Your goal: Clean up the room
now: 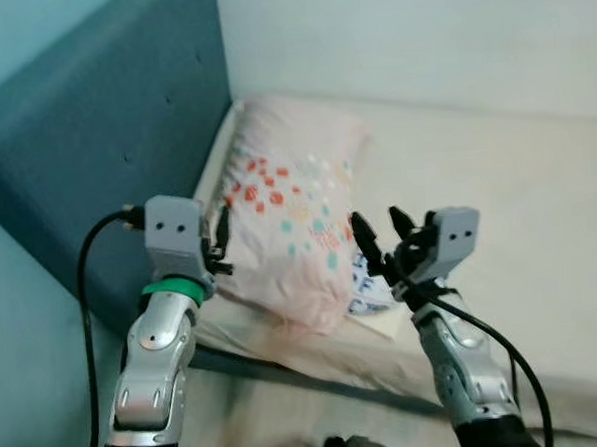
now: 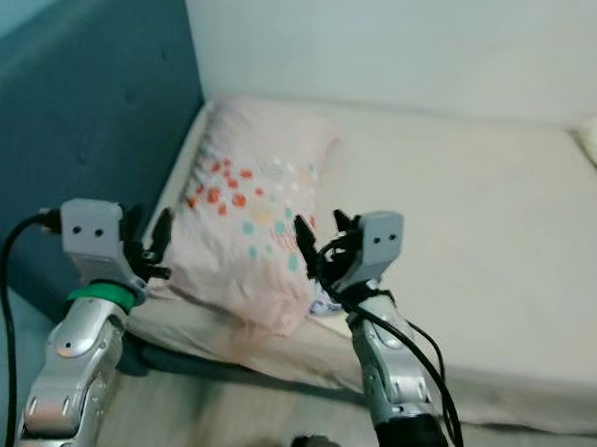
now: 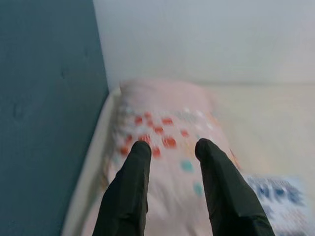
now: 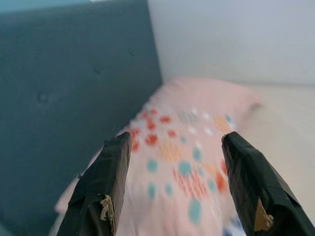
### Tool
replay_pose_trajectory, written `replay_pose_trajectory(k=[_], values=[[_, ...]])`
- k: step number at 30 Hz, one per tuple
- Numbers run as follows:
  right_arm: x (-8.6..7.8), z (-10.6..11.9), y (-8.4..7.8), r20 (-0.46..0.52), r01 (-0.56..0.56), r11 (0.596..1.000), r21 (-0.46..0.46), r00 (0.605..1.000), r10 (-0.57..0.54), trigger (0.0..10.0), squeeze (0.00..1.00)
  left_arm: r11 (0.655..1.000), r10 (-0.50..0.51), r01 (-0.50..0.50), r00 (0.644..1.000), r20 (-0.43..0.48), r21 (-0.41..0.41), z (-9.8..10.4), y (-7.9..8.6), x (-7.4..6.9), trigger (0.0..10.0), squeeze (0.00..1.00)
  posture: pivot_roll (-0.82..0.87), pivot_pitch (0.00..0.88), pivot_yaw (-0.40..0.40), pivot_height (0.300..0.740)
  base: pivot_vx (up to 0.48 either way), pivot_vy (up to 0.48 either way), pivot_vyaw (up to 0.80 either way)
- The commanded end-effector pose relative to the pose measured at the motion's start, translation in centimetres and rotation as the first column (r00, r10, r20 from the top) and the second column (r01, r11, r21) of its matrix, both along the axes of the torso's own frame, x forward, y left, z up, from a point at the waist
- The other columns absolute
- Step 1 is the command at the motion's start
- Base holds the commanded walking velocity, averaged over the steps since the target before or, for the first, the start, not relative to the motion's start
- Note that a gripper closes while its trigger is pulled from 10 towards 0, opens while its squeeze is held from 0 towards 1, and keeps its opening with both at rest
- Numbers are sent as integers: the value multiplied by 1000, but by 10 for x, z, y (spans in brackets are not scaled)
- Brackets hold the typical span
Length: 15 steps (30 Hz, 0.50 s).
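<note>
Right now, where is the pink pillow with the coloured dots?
The pillow lies on the bed, at its left end against the blue headboard, between the left gripper and the right gripper.

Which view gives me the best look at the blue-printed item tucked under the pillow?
The left wrist view: the blue-printed item pokes out from under the pillow, to the right of the left gripper's fingers. The right eye view hides most of it behind the right gripper. The left eye view shows it smaller; the right wrist view catches barely an edge.
</note>
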State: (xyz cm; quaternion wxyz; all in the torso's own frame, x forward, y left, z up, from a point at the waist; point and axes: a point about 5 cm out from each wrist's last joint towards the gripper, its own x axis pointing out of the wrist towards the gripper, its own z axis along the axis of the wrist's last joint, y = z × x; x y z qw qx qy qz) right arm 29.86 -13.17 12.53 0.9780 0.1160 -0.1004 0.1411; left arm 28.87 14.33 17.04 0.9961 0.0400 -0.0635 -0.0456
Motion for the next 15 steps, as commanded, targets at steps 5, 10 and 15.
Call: replay_pose_trajectory(k=[5, 10, 15], values=[[-1, -4, 4, -16, -9, 1000, 1, 1000, 10, 10000, 0, 1000, 14, -14, 1000, -18, 8, -4, 5, -2, 10000, 0, 0, 0, 6, 724, -480, 0, 0], [0, -6, 4, -25, -11, 1000, 11, 1000, 11, 10000, 0, 1000, 5, -5, 1000, -26, 4, -5, 5, -1, 10000, 0, 0, 0, 7, 724, -343, 0, 0], [2, -9, 4, -42, -12, 1000, 25, 999, 13, 10000, 0, 1000, -5, 3, 997, -81, -24, -14, 5, 2, 10000, 0, 2, 0, 5, 724, 0, 0, -379]])
